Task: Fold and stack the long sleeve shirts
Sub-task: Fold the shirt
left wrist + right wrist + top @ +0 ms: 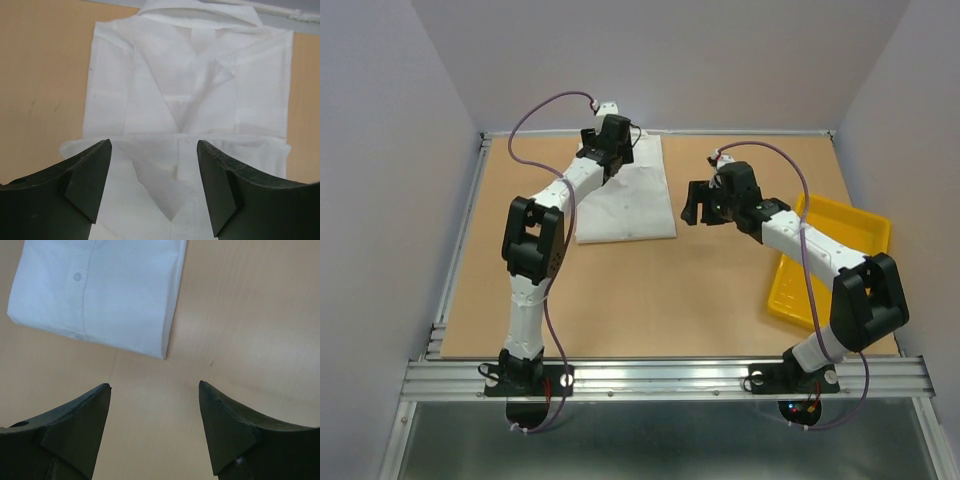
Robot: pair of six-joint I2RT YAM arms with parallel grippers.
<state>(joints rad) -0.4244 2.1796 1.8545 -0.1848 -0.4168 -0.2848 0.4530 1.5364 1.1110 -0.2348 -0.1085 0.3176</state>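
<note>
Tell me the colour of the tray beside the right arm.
The tray is plain yellow, seen best in the top external view.

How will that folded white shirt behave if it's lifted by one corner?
Probably floppy: on the white shirt folded layers show through the thin fabric, so it would likely sag and unfold. That thinness suggests it is light for its size. Pushed, its soft layered edge may bunch rather than slide.

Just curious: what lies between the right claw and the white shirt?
Only bare tabletop separates the right gripper and the shirt; the right wrist view shows it.
</note>
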